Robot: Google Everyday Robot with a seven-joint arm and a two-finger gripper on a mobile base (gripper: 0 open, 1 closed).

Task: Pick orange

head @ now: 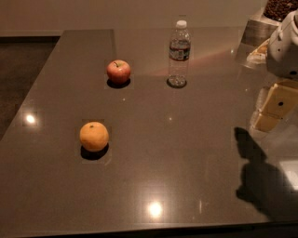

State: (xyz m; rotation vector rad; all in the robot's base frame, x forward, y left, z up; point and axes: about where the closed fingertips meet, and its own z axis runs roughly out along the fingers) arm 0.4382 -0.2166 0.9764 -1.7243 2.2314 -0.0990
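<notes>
The light is dim; lamp spots (155, 209) glare on the shiny bench (186, 153), and a dark shadow (256, 181) lies near the tool (274, 109) at the right edge.

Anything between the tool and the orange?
Nothing visible. The tool is at the right edge, the orange front-left, only table between them. The apple and bottle stand farther back, off that line.

Place: appearing to be a break-room or kitchenette counter.
Counter (195, 153): glossy dark top, reflecting ceiling lights.
Drink: water bottle (179, 53) standing on it.
Snacks: bin (279, 9) sitting far right of the bottle.
Gripper (271, 113): hovering right of the bottle.
</notes>
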